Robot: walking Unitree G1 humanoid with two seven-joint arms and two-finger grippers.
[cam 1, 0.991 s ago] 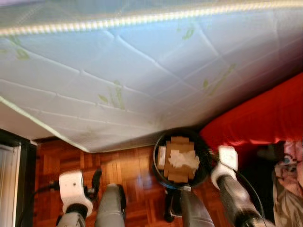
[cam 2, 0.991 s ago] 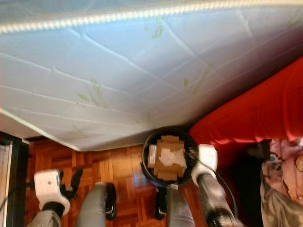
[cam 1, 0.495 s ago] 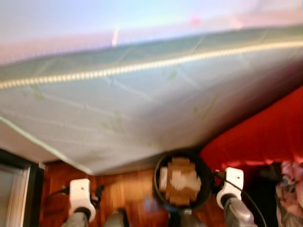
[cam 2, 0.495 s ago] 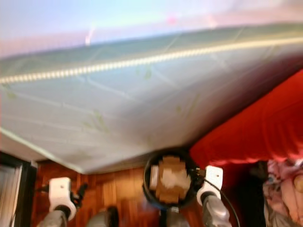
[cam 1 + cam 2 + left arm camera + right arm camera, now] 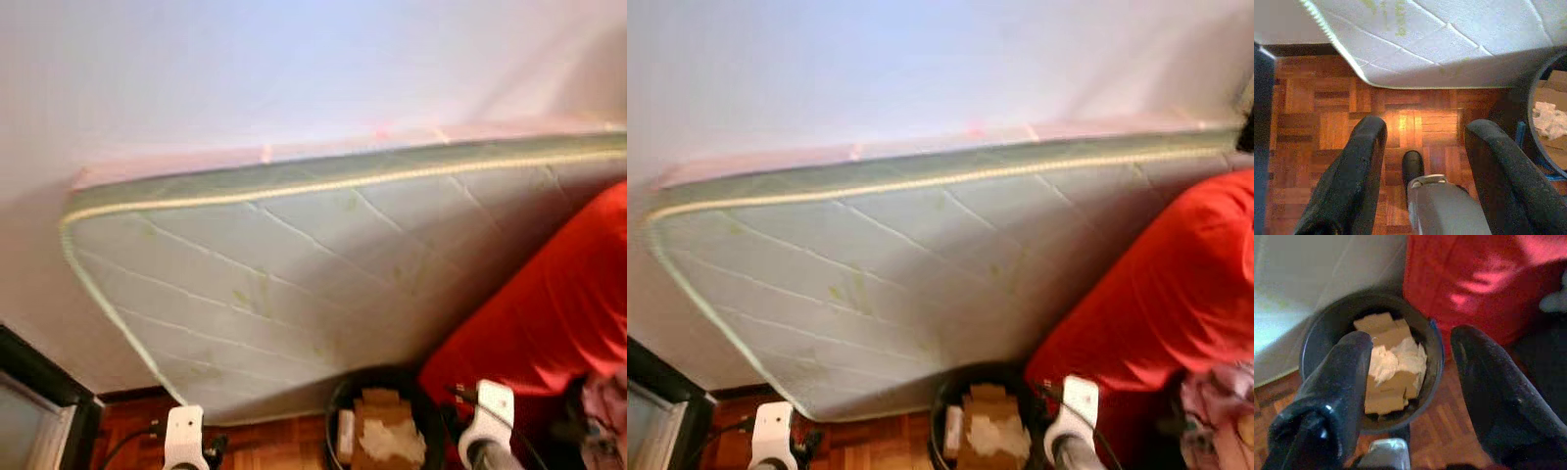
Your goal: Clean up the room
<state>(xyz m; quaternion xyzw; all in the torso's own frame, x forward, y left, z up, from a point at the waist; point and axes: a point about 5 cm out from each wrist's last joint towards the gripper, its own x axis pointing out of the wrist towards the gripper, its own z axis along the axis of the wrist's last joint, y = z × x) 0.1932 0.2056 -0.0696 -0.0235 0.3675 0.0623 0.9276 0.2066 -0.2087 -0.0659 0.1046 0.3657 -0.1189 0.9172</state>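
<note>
So here's my view going left to right: my left gripper (image 5: 1422,147) just hangs over the glossy wooden parquet floor (image 5: 1327,112), fingers spread, nothing in them. In front, a white quilted mattress with pale green piping (image 5: 294,264) leans on the wall, I guess propped up out of the way. Below it sits the round black bin (image 5: 1327,333) stuffed with flat cardboard bits and crumpled white paper (image 5: 1388,360), my right gripper (image 5: 1410,377) hovering above, also wide open and empty. Soft red fabric (image 5: 549,294) is bunched right beside the bin.
</note>
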